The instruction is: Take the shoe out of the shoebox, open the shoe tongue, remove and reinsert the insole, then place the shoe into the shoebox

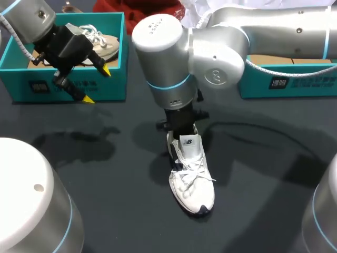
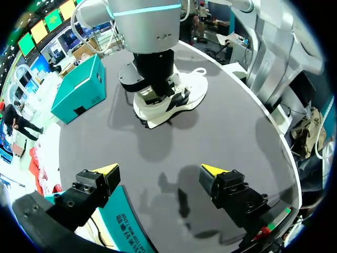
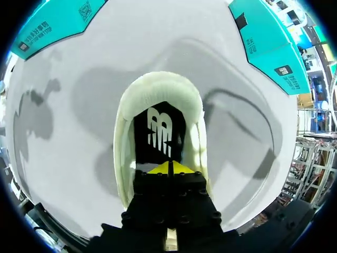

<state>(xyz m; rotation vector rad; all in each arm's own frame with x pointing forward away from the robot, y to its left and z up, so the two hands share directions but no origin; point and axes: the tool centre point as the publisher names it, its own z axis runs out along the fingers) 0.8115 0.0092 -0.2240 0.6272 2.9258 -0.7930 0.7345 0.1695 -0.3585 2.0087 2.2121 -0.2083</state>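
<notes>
At the left gripper (image 1: 97, 84): spread wide, gripping nothing, hanging over the front wall of the teal shoebox (image 1: 68, 87) at the table's far left, touching neither it nor the pale shoe (image 1: 102, 42) lying inside. At the right gripper (image 3: 169, 168): closed, with yellow tips pressed together, sunk into the collar of the white shoe (image 1: 192, 179). As for that shoe, standing upright on its sole near the middle of the dark table (image 1: 263, 184), toe toward the robot, outside both boxes and well apart from the shoebox. From the head view, nothing of the right fingers, only the wrist and black gripper body planted over the heel, with laces and tongue in plain sight ahead of it. From the right wrist view, straight down the opening onto the black insole (image 3: 159, 132) lying flat in the shoe, tips toward the tongue – cannot tell whether pinching any of it or merely touching. From the left wrist view, past its own parted fingers, the same shoe side-on with the right arm standing in its heel, and a second teal box (image 2: 81, 89) beyond – set apart from the shoe
</notes>
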